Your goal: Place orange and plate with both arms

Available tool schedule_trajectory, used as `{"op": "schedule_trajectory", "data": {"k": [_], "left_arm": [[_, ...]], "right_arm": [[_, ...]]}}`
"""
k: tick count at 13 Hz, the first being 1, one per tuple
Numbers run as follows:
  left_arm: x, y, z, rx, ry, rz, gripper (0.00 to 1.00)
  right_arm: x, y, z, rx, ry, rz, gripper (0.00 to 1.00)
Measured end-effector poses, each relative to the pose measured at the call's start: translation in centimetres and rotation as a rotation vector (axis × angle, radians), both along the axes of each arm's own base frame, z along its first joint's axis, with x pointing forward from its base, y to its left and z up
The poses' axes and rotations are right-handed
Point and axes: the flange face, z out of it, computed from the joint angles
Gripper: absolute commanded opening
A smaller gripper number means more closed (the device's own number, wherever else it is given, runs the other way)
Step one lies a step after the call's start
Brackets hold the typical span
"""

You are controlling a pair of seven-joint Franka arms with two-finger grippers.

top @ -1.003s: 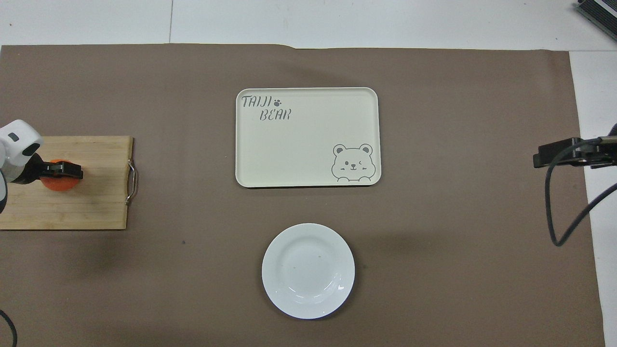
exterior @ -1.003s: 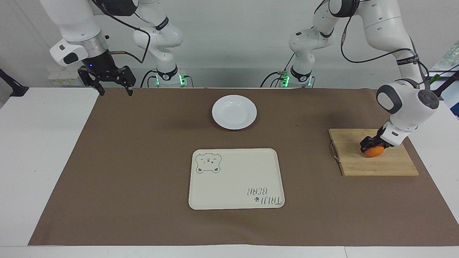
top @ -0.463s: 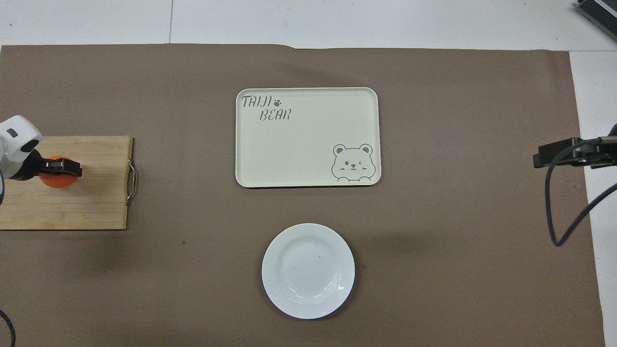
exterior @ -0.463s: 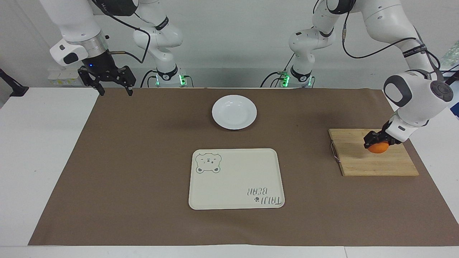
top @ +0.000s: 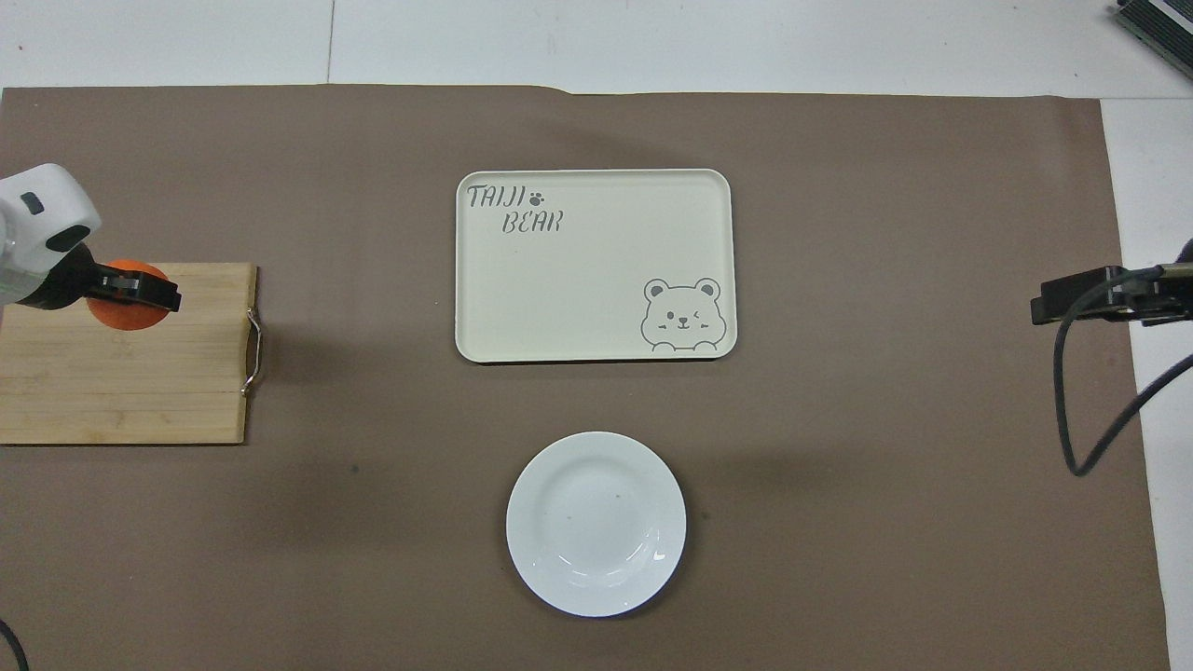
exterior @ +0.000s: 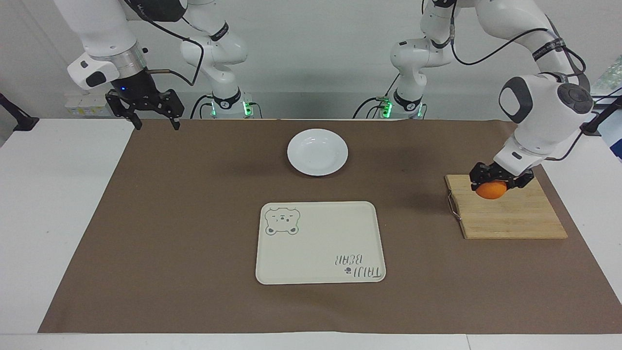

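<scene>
Orange: the small round bright-orange fruit (exterior: 490, 190) is clenched in the left hand (exterior: 500, 178), lifted clear of the pale bamboo cutting board (exterior: 510, 214) with a wire handle, at the left arm's end of the table.
Facing view adds: a gap under the orange, and the black fingers (exterior: 478, 173) pressing its upper half from both sides.
Overhead view adds: the orange (top: 126, 312) appears over the board's edge farthest from the robots.
Plate: the round glossy white shallow dish (exterior: 317, 151) sits alone on the brown paper mat (exterior: 194, 218), nearer the robots than the rectangular cream tray with a bear drawing (exterior: 319, 242).
Right hand: (exterior: 146, 113) released, jaws apart, waiting over the mat's edge at its own end; overhead shows only a dark part of it at the frame edge (top: 1086, 296).
</scene>
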Motion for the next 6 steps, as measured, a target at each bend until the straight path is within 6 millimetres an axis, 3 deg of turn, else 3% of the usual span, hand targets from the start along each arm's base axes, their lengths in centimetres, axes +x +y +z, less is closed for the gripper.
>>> {"op": "schedule_trajectory", "data": {"k": [3, 6], "left_arm": [[-1.3, -9.3, 0.3, 0.003, 0.014, 0.013, 0.00], [-3.8, -18.7, 0.4, 0.008, 0.014, 0.019, 0.00]], "right_arm": [[0.0, 0.0, 0.0, 0.000, 0.000, 0.000, 1.00], [0.0, 0.0, 0.0, 0.000, 0.000, 0.000, 1.00]]}}
